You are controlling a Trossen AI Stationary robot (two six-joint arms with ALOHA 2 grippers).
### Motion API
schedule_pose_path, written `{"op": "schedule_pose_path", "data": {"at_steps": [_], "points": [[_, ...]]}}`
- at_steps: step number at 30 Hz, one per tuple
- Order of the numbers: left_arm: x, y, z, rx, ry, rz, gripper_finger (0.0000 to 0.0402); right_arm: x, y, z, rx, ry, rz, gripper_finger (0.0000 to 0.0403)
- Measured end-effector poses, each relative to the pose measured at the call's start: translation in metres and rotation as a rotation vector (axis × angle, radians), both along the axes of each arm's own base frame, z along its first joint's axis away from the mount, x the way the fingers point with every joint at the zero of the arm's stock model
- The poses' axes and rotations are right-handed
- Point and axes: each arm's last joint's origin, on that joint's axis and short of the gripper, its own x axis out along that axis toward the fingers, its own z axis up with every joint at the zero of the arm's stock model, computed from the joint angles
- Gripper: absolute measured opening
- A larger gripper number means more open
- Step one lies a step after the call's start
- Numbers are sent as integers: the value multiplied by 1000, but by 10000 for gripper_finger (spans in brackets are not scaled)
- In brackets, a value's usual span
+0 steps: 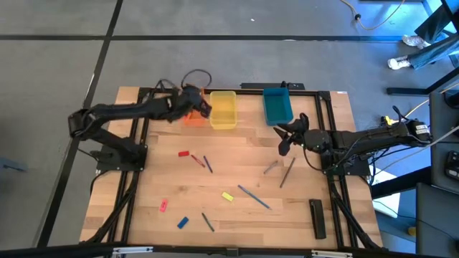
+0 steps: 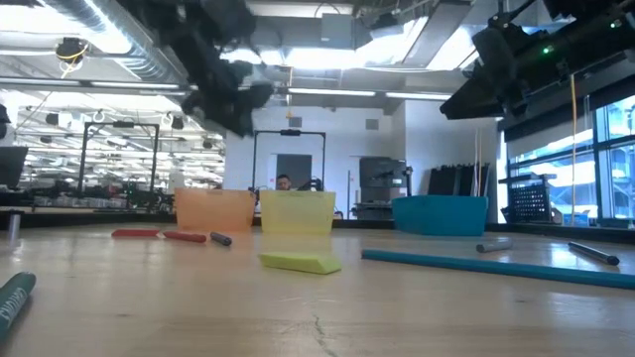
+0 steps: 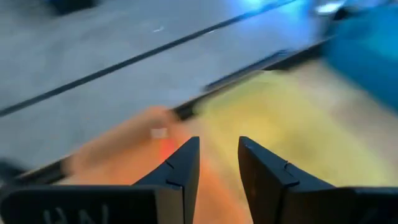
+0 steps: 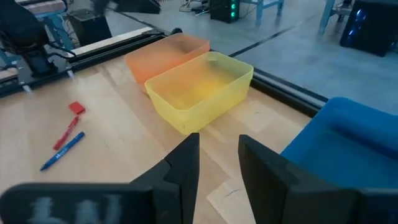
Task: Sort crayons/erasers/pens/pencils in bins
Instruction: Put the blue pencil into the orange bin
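Observation:
Three bins stand along the far edge: orange (image 1: 191, 119), yellow (image 1: 223, 110) and teal-blue (image 1: 277, 105). My left gripper (image 1: 206, 107) hangs above the orange and yellow bins, open with a narrow gap and empty; its wrist view (image 3: 219, 168) looks down on them. My right gripper (image 1: 284, 138) hovers just in front of the teal bin, open and empty (image 4: 219, 165). Erasers lie on the table: red (image 1: 183, 153), yellow (image 1: 228, 196), pink (image 1: 163, 206) and blue (image 1: 183, 223). A red crayon (image 1: 197, 160), a blue pencil (image 1: 254, 196) and grey pens (image 1: 287, 172) lie flat.
A long black bar (image 1: 317, 218) lies near the right front corner. Another pen (image 1: 207, 222) lies near the front edge. A black frame rail (image 1: 247, 87) runs behind the bins. Bare wood (image 1: 143, 179) shows at the left side.

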Motion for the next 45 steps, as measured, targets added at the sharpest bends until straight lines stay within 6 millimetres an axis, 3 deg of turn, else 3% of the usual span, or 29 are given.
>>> {"op": "schedule_pose_path", "data": {"at_steps": [8, 17, 26, 33, 41, 45], "points": [[30, -91, -19, 47, -167, -322, 100, 11, 4, -5, 8, -10, 22, 116], [50, -140, -44, 58, -209, -428, 99, 32, 15, -14, 21, -40, 139, 116], [81, -155, -67, -55, -301, -626, 99, 32, 36, -9, -104, -5, 237, 116], [129, -169, -66, 32, -230, -766, 98, 24, 43, 13, -185, 209, 316, 116], [181, -168, -61, 47, -197, -972, 98, 3, 42, 43, -55, 563, 330, 116], [198, -172, -75, 33, -125, -1087, 98, -8, 44, 46, 126, 675, 402, 116]]}}
